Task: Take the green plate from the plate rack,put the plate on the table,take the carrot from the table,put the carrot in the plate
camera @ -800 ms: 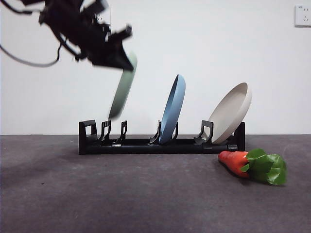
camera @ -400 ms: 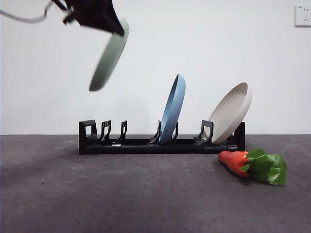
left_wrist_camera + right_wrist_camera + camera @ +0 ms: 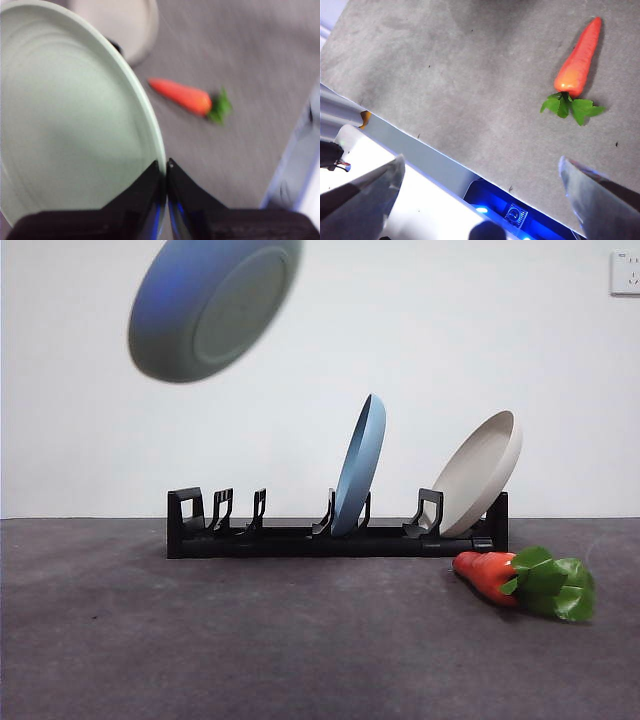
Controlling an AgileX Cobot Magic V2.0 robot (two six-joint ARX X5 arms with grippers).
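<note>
No legible text, label, brand, number or sign on any item in view; the plates, rack, carrot and tabletop all carry plain, unmarked surfaces.

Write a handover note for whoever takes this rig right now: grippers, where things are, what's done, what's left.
Left gripper: shut on the green plate's rim, holding it in the air above the plate rack's vacant end.
Right gripper: open, holding nothing, waiting over the table.
The carrot lies on the table by the rack's other end; the blue plate and beige plate remain racked.
Done: green plate is out of the rack.
Left: set it on the table, pick up the carrot, put it in the plate.
</note>
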